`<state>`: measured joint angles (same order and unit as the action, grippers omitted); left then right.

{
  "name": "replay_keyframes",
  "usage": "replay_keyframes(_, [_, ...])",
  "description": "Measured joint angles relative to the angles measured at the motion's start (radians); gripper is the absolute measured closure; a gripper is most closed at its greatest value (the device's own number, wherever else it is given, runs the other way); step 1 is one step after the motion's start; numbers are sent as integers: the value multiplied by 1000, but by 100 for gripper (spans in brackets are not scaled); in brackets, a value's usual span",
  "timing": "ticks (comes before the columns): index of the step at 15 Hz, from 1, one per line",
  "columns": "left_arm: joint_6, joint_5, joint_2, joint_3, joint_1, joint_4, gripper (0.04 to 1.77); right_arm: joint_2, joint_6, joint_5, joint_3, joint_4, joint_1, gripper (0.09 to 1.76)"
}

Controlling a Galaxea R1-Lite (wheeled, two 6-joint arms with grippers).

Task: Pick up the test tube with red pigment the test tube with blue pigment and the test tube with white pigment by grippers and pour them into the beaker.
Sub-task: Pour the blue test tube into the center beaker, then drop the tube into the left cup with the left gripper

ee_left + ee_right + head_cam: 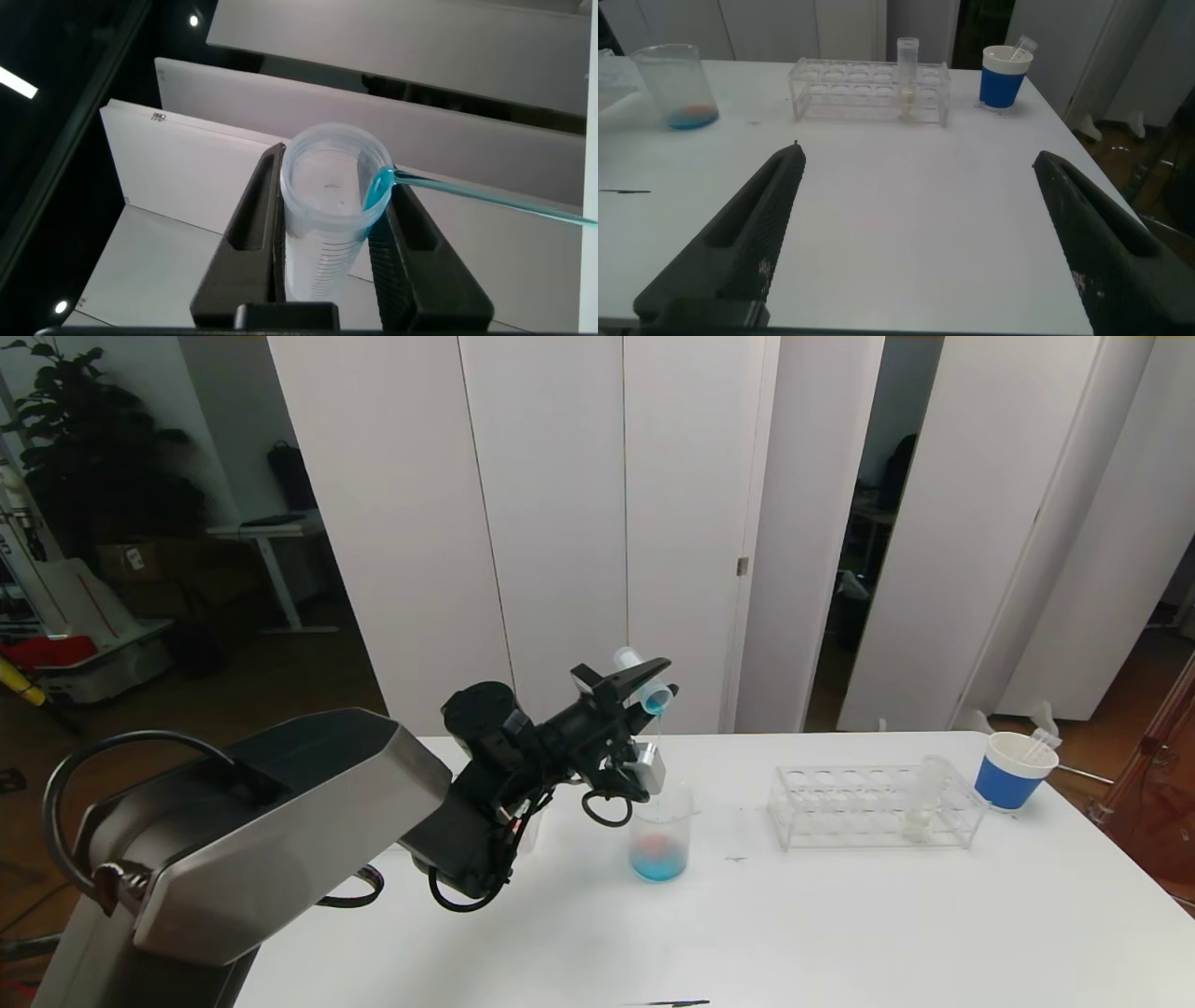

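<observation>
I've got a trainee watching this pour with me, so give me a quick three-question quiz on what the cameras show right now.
1. True or false: the left end effector holds the test tube with blue pigment tilted over the beaker.
2. Where does the test tube with white pigment stand?
A. in the clear rack
B. in the blue-and-white paper cup
C. in the beaker
3. Fill in: the liquid already in the beaker looks blue with a patch of ____.

Key:
1. True; a thin blue stream runs from the tube's mouth.
2. A.
3. Orange-red.
</observation>
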<state>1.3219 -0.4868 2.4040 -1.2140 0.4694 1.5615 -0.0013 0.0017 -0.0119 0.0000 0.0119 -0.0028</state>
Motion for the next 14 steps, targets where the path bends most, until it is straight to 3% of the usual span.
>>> replay_keyframes(14, [-1, 3, -16, 11, -3, -16, 122, 0, 0, 0, 0, 0, 0, 10])
